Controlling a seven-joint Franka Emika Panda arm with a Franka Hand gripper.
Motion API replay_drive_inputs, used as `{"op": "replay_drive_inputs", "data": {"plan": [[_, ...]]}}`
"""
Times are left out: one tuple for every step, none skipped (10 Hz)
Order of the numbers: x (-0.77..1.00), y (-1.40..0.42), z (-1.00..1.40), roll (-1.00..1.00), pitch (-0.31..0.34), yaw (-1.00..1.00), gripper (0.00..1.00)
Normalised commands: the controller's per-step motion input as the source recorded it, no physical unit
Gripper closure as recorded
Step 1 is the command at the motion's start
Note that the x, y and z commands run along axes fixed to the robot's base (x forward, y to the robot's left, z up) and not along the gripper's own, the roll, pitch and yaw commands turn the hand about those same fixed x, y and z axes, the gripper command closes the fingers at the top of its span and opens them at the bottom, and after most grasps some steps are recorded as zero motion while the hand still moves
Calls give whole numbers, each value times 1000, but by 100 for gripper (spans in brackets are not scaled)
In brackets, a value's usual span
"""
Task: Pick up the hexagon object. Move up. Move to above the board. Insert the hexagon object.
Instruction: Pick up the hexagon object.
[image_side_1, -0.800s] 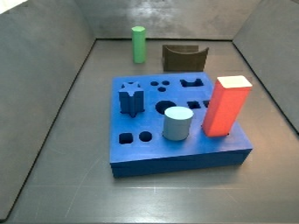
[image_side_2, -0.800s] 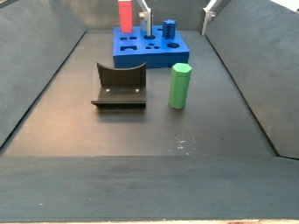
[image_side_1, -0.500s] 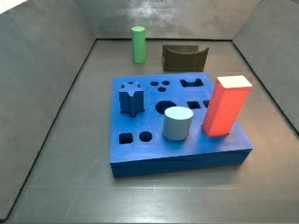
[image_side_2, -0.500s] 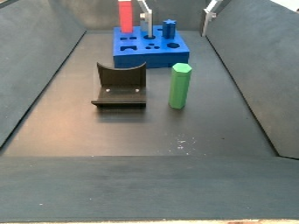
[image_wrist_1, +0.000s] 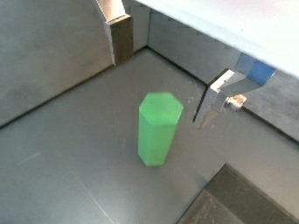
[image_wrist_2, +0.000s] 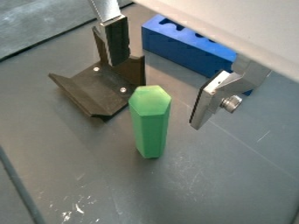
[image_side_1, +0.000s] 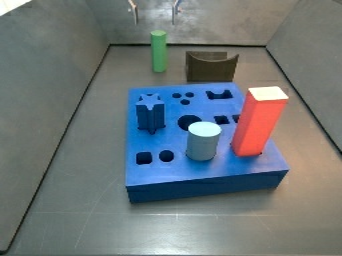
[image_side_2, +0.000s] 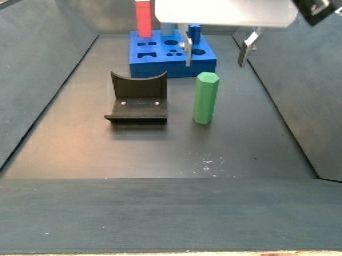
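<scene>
Hexagon object (image_wrist_2: 149, 121) stands upright on the floor beside the fixture (image_wrist_2: 97, 89), away from the board (image_side_1: 201, 140). Gripper (image_wrist_2: 162, 68) hangs above it, fingers spread. Come straight down, then squeeze its flat sides.

One blue board (image_side_1: 201, 165) carries three pegs: one red block (image_side_1: 259, 121), one grey-blue cylinder (image_side_1: 202, 140) and one dark blue star-shaped peg (image_side_1: 150, 112). One green hexagon object (image_wrist_2: 149, 122), one dark fixture (image_side_2: 138, 98) and one gripper (image_wrist_2: 158, 64), above the hexagon object, complete the count.
</scene>
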Motion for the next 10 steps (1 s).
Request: {"op": "replay_drive_inputs", "data": {"plan": [[274,0,-660,0,-247,380,0],[209,0,-686,10,-261,374,0],[86,0,-697,0,-263,297,0],[0,0,-689,0,-270,257,0],[0,14,-629,0,-244,163,0],[0,74,-449,0,-137,69,0],[0,0,-403,-61,-147,29,0],[0,0,-166,-124,-166,6,0],[-26,26,0,-40,-61,0,0],[0,0,0,0,0,0,0]]}}
